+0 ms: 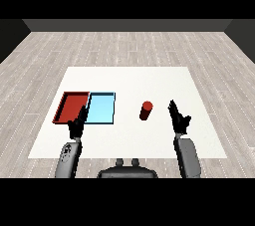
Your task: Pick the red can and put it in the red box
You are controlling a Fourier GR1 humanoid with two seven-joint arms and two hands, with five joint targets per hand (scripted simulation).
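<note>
Small red cylindrical can (146, 110) stands upright on the white rectangular tabletop (129, 78), right of centre, roughly midway btw far & near edges. Nothing holds it.

Shallow red rectangular tray (65, 104) lies near the tabletop's left edge, w/ the light blue rectangular tray (103, 108) directly beside it on the right, long sides touching or nearly so. Both trays sit well apart from the can; blue one is the nearer of the two.

Right hand (179, 117), black, on its grey forearm (187, 156), is raised just right of the can, not touching it. Fingers look straight & pointing up/forward, thumb apart: hand spread, holding nothing.

Left hand (78, 124), black, on the other grey forearm (68, 159), is over the near edge of the trays, about where red meets blue, partly covering the red tray's near right corner. Fingers appear relaxed, pointing forward, nothing in them.

Both forearms come in over the tabletop's near edge, one toward each near corner.
</note>
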